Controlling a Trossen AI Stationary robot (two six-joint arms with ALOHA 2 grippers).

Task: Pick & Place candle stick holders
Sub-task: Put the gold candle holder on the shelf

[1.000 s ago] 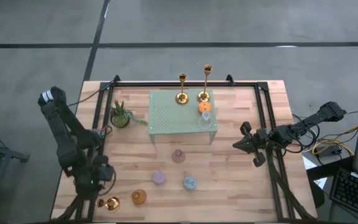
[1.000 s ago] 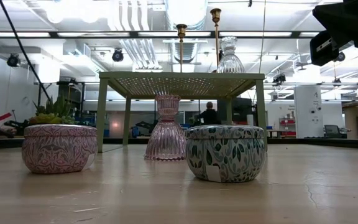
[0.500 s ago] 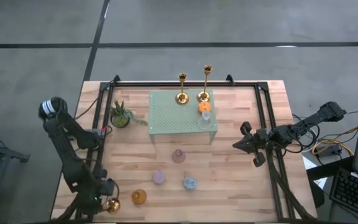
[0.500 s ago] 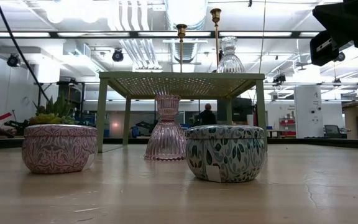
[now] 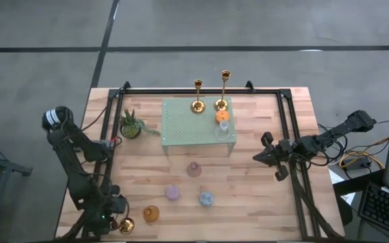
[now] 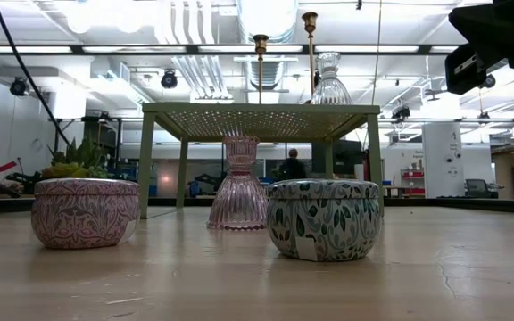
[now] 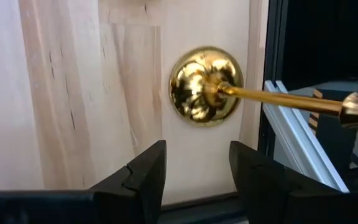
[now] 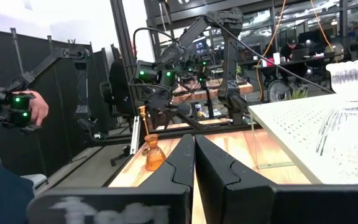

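Observation:
A gold candlestick (image 5: 125, 225) stands on its round base (image 7: 205, 86) at the table's near left corner. My left gripper (image 5: 113, 217) hangs just above it, pointing down, open (image 7: 196, 158); its fingers stand short of the base and touch nothing. Two more gold candlesticks (image 5: 198, 96) (image 5: 223, 89), an orange holder (image 5: 221, 116) and a clear glass holder (image 5: 224, 127) stand on the pale green raised mat (image 5: 188, 128). A pink holder (image 5: 194, 169), a purple one (image 5: 173, 193), a blue one (image 5: 206, 198) and an amber one (image 5: 151, 214) stand on the table. My right gripper (image 5: 261, 156) waits shut (image 8: 194, 152) at the right.
A small potted plant (image 5: 131, 125) stands left of the mat. A black frame rail (image 5: 286, 128) runs along the table's sides and back. The table's near edge and a rail (image 7: 272, 93) lie close beside the gold candlestick. A person shows beyond the table in the right wrist view (image 8: 5, 162).
My left gripper has moved toward the table's near edge and come down over the gold candlestick at the near left corner, staying open. My right arm has kept still.

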